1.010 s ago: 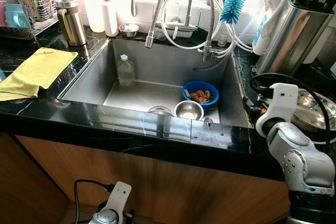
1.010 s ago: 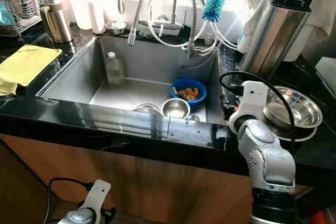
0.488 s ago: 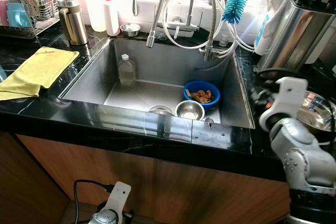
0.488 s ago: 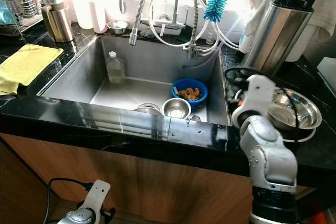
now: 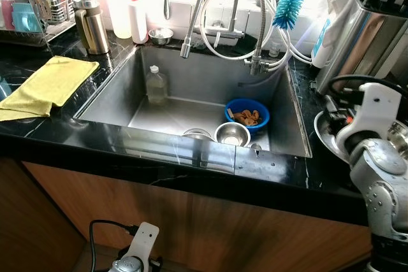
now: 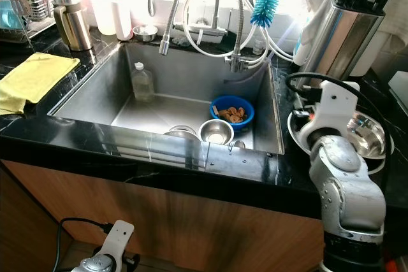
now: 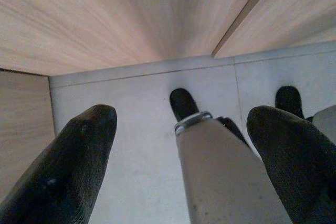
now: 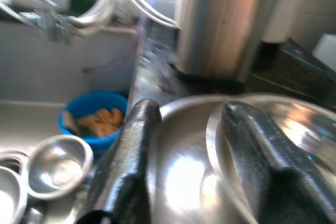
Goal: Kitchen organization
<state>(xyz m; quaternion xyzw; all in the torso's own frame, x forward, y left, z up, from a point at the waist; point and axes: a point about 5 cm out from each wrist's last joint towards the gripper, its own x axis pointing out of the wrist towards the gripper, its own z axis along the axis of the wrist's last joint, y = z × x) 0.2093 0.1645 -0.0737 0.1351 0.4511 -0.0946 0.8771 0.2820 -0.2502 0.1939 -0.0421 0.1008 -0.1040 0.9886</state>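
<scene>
- Stainless steel sink (image 5: 115, 103), set into a black marble counter (image 5: 57, 133), fills the middle of my head view; wooden cabinet fronts (image 5: 210, 230) run below the counter.
- Inside the sink I see a blue bowl (image 5: 246, 113) holding brown food scraps, a small steel bowl (image 5: 231, 134) touching its near side, another steel dish (image 5: 197, 134) just beside that, and a clear bottle (image 5: 155, 85) standing upright against the far-left wall.
- Flexible tap hoses (image 5: 220, 4) loop above the far rim; a blue bottle brush (image 5: 288, 8) hangs beside them.
- On the counter to my left lie a yellow cloth (image 5: 46, 86), a brass-coloured flask (image 5: 90, 25), a white bottle with a red cap (image 5: 137, 16), a small steel cup (image 5: 160, 35) and a dish rack (image 5: 38, 4).
- To my right of the sink stands a tall steel canister (image 6: 335, 36) holding dark utensils; nearer to me lies a steel bowl (image 6: 370, 134) resting in a wider steel plate (image 8: 178, 177).
- My right gripper (image 8: 197, 156) hovers over this dishware, fingers (image 8: 131, 161) spread narrowly, one over the plate and the other just inside the bowl's rim; whether they touch the metal I cannot tell.
- My left gripper (image 7: 184, 153) hangs low before the cabinet, fingers wide apart and holding nothing, above a pale tiled floor (image 7: 136, 145) and the robot's leg (image 7: 226, 177).
</scene>
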